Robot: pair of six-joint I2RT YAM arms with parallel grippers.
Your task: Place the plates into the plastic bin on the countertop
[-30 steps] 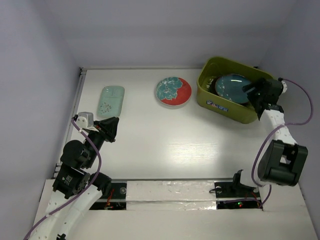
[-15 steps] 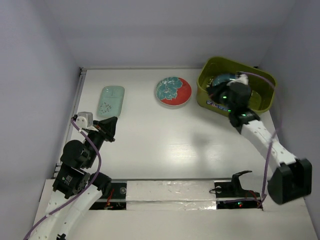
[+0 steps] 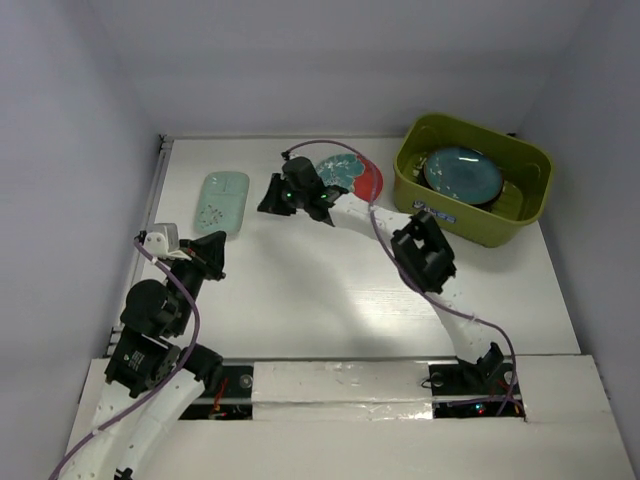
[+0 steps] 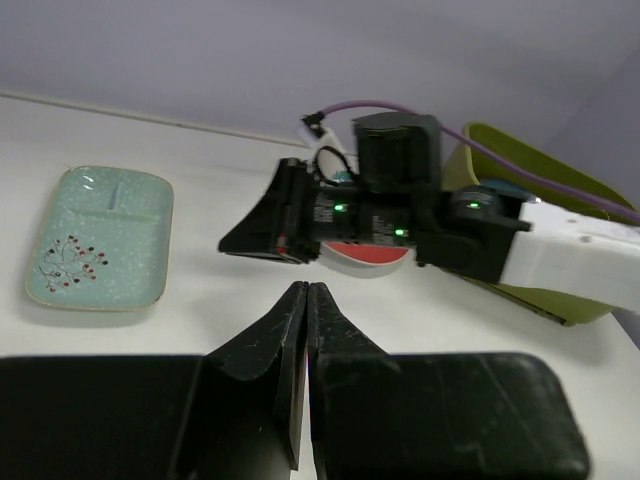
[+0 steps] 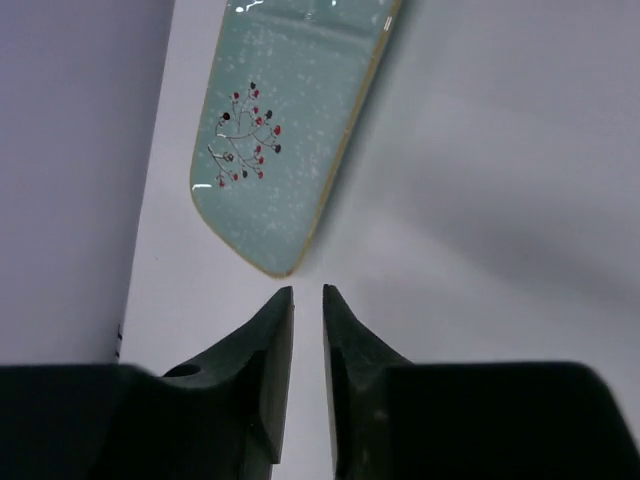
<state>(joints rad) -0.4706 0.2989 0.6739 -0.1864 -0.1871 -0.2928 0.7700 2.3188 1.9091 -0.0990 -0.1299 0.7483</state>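
The pale mint rectangular plate (image 3: pixel 222 202) lies flat at the left of the countertop (image 3: pixel 300 290). My right gripper (image 3: pixel 266 203) hangs just right of it, empty, jaws a narrow gap apart. In the right wrist view the plate's (image 5: pixel 290 130) corner lies just ahead of my right gripper (image 5: pixel 308 292). The red-teal floral plate (image 3: pixel 362 183) is partly covered by my right arm. The olive-green plastic bin (image 3: pixel 480 225) holds a dark teal plate (image 3: pixel 463 172) on top of others. My left gripper (image 3: pixel 212 252) is shut and empty, near the mint plate.
Pale grey walls close in the countertop on the left, back and right. My right arm stretches across the middle from the near right. The left wrist view shows the mint plate (image 4: pixel 100 238), the right gripper (image 4: pixel 228 246), the red plate (image 4: pixel 365 256) and the bin (image 4: pixel 545 172).
My right arm left the bin and swung left across the counter, over the red-teal plate, to the mint plate. The dark teal plate stays in the bin. The left arm barely moved.
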